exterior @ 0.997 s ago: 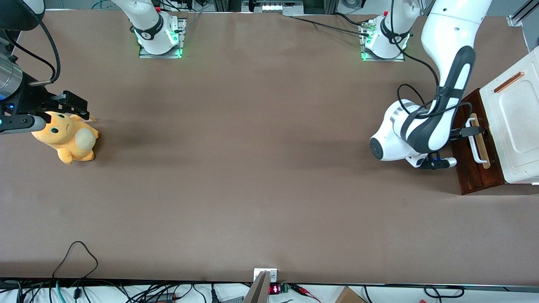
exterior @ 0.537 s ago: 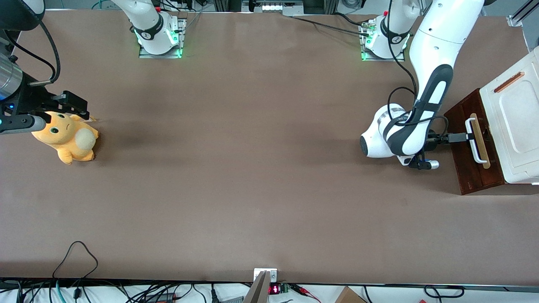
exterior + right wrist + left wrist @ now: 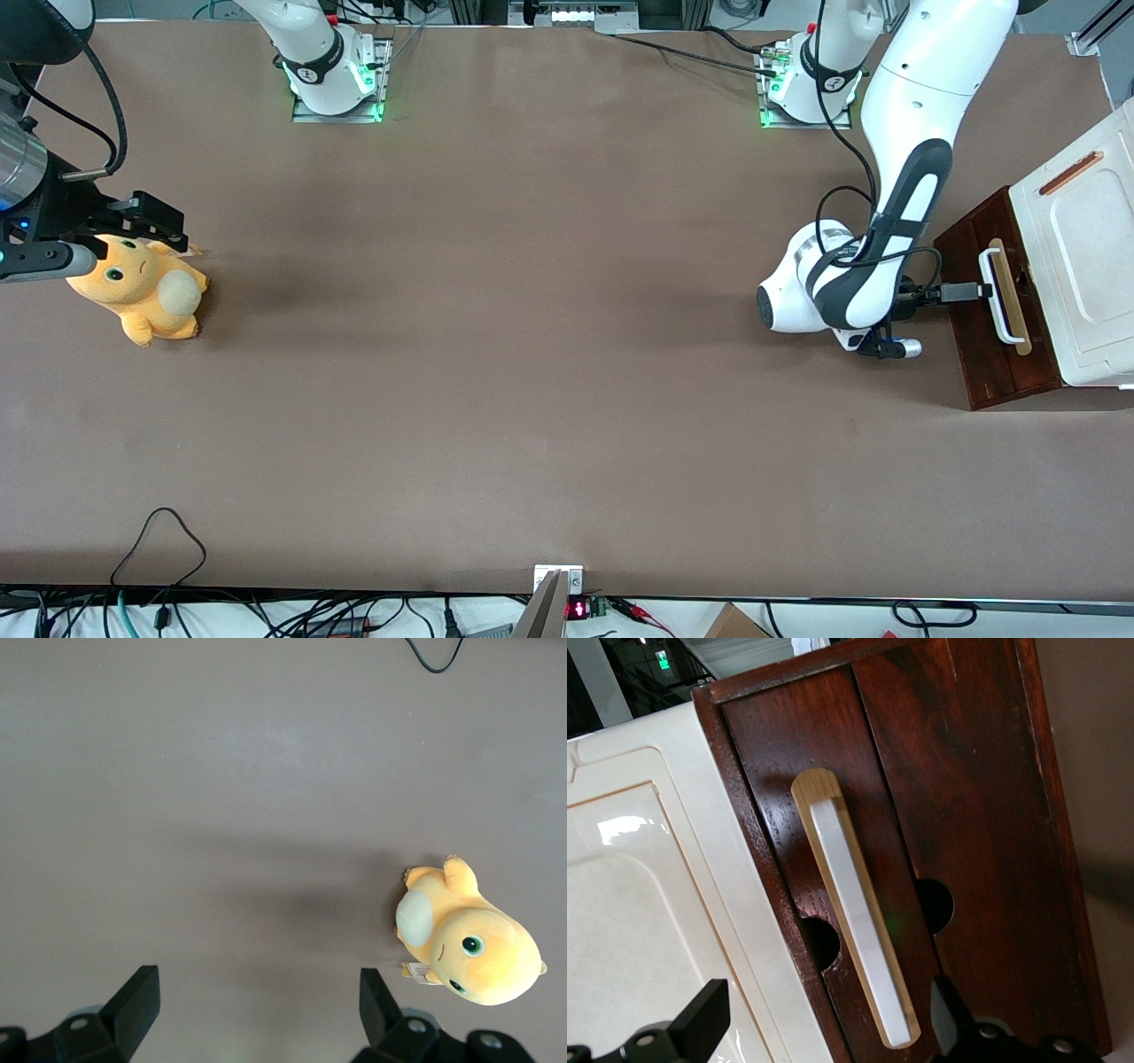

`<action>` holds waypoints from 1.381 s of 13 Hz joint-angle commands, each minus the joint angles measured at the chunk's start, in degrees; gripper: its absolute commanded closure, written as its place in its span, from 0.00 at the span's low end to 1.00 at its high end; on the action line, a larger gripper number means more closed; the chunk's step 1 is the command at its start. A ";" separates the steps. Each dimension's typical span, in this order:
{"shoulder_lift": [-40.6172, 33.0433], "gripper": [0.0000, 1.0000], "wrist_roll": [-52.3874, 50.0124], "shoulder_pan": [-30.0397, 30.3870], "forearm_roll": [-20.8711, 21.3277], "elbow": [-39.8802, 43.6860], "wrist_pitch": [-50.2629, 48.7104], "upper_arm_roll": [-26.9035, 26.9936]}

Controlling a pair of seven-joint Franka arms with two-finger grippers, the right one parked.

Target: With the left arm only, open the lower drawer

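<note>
The lower drawer [image 3: 990, 312], at the working arm's end of the worktop [image 3: 532, 354], shows a dark reddish-brown wooden front [image 3: 957, 815] with a white loop handle [image 3: 855, 904] on a pale wood strip. The left arm's [image 3: 904, 177] claw [image 3: 824, 1028] hangs released, its fingers [image 3: 700, 1019] straddling the handle's end.

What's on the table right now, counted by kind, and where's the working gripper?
Drawer units: 1, with the lower drawer and a white top
Plush toys: 1, orange, toward the parked arm's end
Total: 2
The left arm holds its gripper open in front of the drawer's white handle.
</note>
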 commanded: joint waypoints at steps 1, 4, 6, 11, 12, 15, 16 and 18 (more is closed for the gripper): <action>1.85 0.00 -2.07 0.37 3.43 0.75 0.24 0.28; 4.39 0.00 -2.33 1.24 5.10 1.10 0.25 0.28; 4.14 0.00 -2.34 2.56 5.10 1.02 0.33 0.11; 3.70 0.00 -1.55 3.62 5.28 1.10 1.91 0.28; 3.70 0.00 -1.37 3.80 5.36 1.19 2.00 0.28; 3.61 0.00 -1.19 4.50 7.73 1.89 2.00 0.55; 3.61 0.00 -1.19 4.59 7.74 2.42 2.00 0.55; 3.52 0.00 -1.19 4.59 7.74 2.86 2.00 0.55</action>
